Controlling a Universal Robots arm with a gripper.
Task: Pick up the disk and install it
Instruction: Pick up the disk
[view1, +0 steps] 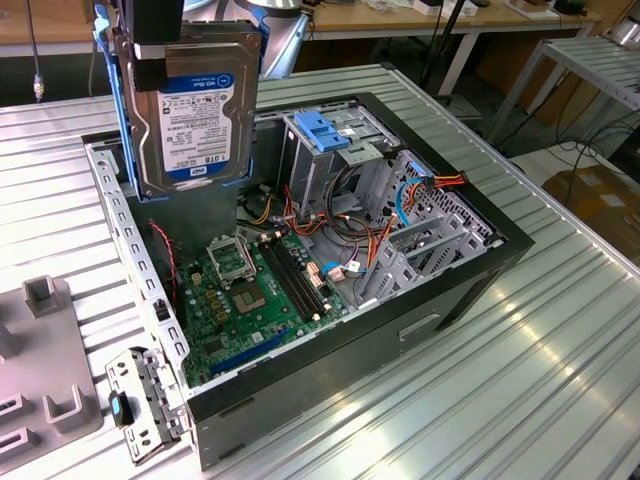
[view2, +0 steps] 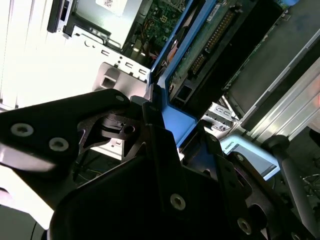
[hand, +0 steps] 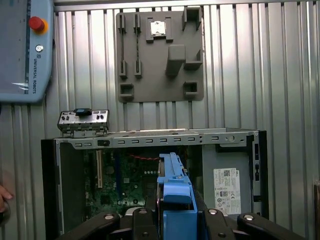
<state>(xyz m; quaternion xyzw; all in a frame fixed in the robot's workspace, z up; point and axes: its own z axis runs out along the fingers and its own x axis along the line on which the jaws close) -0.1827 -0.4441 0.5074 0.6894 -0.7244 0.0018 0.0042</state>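
The disk (view1: 195, 120), silver with a white label and a blue carrier frame, hangs upright above the far left corner of the open computer case (view1: 480, 280) in the exterior view. My gripper (view1: 152, 45) is shut on its upper part, black fingers clamped on the sides. In the first wrist view the disk's blue edge (hand: 175, 192) sits between the fingers of the gripper (hand: 175, 220), above the case's interior. In the second wrist view the disk's underside (view2: 200, 45) and blue frame run out from the gripper (view2: 165, 145).
Inside the case are a silver drive cage with a blue handle (view1: 325, 130), a motherboard (view1: 240, 290), cables and a grey box with a white sticker (hand: 227, 180). A grey fixture plate (hand: 160, 55), a teach pendant (hand: 22, 50), a metal bracket (hand: 83, 122) and a hand (hand: 2, 197) lie nearby.
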